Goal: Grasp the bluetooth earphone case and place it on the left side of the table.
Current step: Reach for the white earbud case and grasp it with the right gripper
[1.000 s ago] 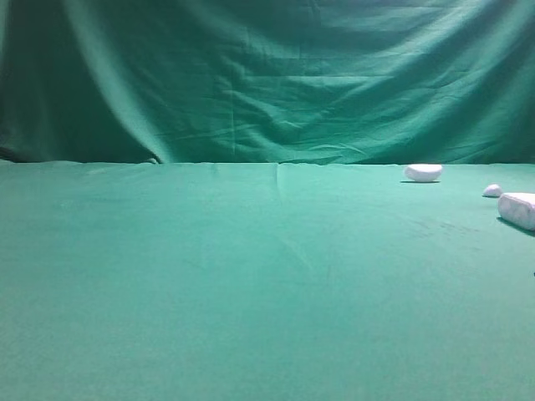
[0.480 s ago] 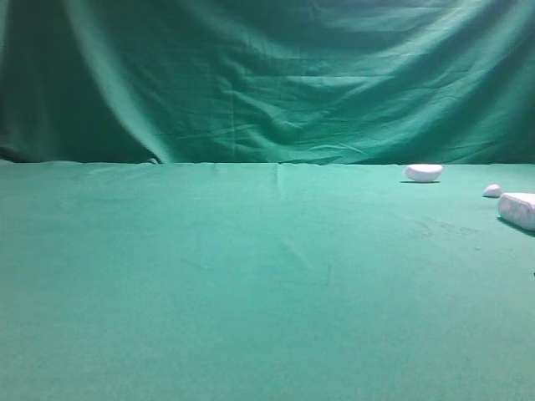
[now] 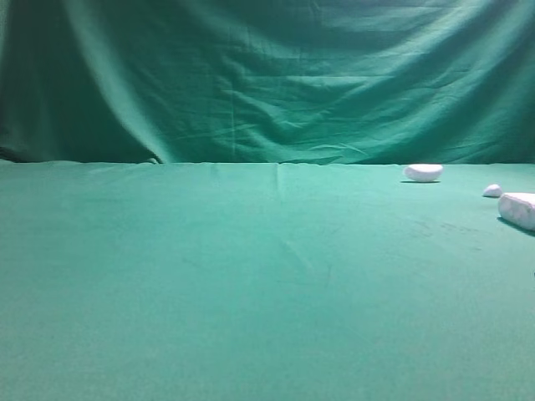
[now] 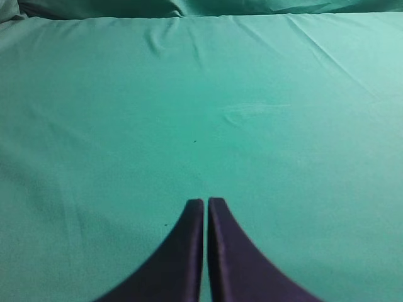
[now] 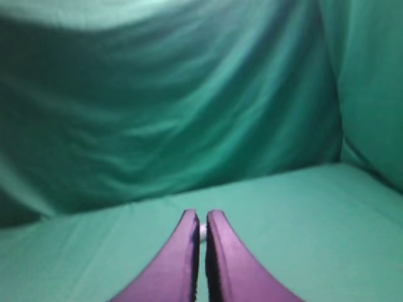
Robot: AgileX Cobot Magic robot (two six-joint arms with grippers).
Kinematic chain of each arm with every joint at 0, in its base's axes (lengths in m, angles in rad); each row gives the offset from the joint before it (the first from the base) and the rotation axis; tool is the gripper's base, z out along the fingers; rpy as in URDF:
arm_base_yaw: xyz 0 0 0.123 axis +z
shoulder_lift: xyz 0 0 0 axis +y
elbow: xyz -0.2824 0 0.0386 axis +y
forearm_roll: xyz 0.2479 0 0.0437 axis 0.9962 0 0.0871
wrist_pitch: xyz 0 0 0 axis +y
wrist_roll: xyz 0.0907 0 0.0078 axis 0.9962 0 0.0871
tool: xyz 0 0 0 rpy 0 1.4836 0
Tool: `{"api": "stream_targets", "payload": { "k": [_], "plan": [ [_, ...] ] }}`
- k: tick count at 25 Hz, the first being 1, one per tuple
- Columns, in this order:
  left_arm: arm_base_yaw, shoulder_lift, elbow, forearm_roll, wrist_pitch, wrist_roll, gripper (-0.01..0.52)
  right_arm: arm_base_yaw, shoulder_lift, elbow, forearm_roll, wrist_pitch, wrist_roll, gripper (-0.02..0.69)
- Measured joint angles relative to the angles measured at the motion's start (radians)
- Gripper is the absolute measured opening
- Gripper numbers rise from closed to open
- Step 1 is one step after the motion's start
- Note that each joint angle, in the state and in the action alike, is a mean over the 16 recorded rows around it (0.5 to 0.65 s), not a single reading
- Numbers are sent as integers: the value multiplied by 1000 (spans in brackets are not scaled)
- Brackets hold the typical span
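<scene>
Comparison of the exterior high view across the last second shows no displacement of any object. The bluetooth earphone case lies at the far right edge of the frame, partly cut off by it, in the same spot and at the same attitude as in both earlier pictures. The tiny white pebble-like piece sits just above and left of it, and the white bowl-shaped piece lies further left, near the rear edge of the table. Neither has shifted.

Neither arm appears in the exterior view, now or earlier.

The left gripper appears at the bottom centre of its wrist view, dark fingers pressed together with only a hairline seam between them, nothing held. Bare green cloth lies beneath it.

The right gripper appears at the bottom centre of its wrist view, likewise closed to a hairline seam and empty. It faces the backdrop drape. A small pale speck shows just beyond its tips; what it is cannot be told.

Finding: nothing has changed, so the task has not started in any visible sense. The case is ungrasped and on the wrong side. In my judgement the right arm is the one placed to reach it, and it must open before any approach.
</scene>
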Motion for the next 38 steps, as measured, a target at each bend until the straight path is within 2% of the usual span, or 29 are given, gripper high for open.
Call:
{"api": "stream_targets", "payload": {
  "k": [5,10,17,24,28,38],
  "plan": [
    [0,0,0,0,0,0,0,0,84,-115,34,55,10,0],
    [0,0,0,0,0,0,0,0,231,-257,44,246,-38,0],
    [0,0,0,0,0,0,0,20,536,-436,41,495,-141,0],
    [0,0,0,0,0,0,0,78,861,-564,14,585,-191,24],
    [0,0,0,0,0,0,0,112,1045,-637,0,587,-176,116],
    [0,0,0,0,0,0,0,135,1447,-807,-22,553,-148,476]
  ]
}}
